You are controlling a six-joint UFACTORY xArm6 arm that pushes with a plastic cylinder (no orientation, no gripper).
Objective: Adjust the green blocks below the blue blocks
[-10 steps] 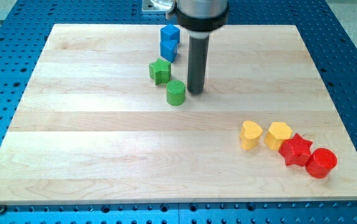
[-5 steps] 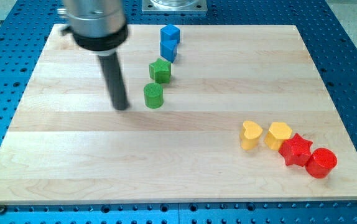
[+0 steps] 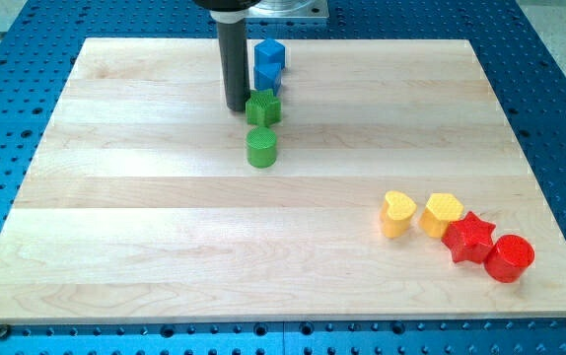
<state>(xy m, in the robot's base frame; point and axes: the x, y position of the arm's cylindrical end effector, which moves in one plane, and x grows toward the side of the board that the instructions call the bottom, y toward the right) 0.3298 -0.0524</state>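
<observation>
My tip [image 3: 235, 108] touched the green star block [image 3: 262, 107] on the pale wooden tabletop [image 3: 115, 197], ringed by blue perforated metal [image 3: 7, 325]; my end effector showed.

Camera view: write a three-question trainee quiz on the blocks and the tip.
1. True or false: my tip stands at the view's left of the green star block.
2. Which block lies just below that star? A) green cylinder B) yellow heart C) red star
3. Fill in: the blue blocks lie toward the view's ____ of the green blocks.

Key: 1 true; 2 A; 3 top.
</observation>
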